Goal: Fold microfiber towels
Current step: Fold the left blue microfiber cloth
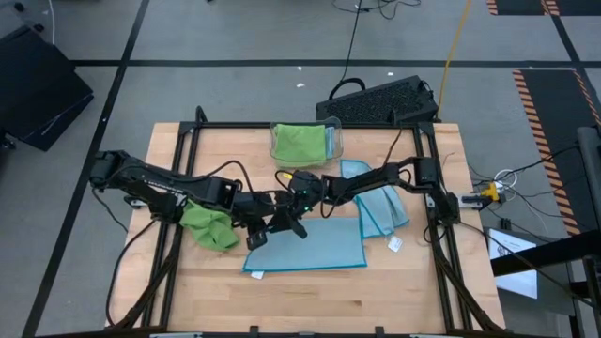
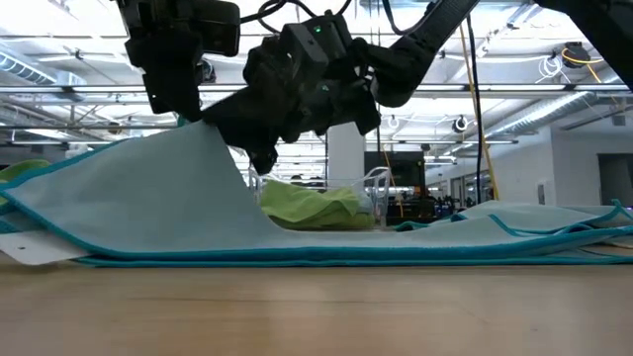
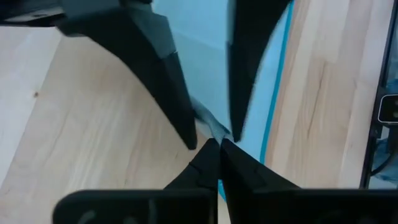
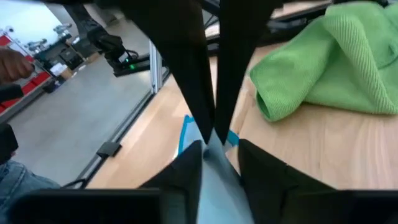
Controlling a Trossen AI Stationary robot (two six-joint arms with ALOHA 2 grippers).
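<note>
High view, frame centre: my left gripper [image 1: 255, 225] pinches the flat light blue microfiber towel's [image 1: 315, 246] raised corner; my right gripper [image 1: 297, 228], fingers nearly together, meets it there.

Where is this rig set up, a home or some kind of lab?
Most likely a lab or industrial workspace: exposed ceiling trusses with strip lights, hazard-striped floor tape, and a keyboard lying on the grey floor behind the table.

Left gripper [image 3: 219, 144] pinched closed on the light blue towel [image 3: 205, 56] at its teal hem. Second pair of dark fingers [image 3: 180, 118], probably the right gripper, points at the same spot. Wooden table [image 3: 81, 137] on both sides.
</note>
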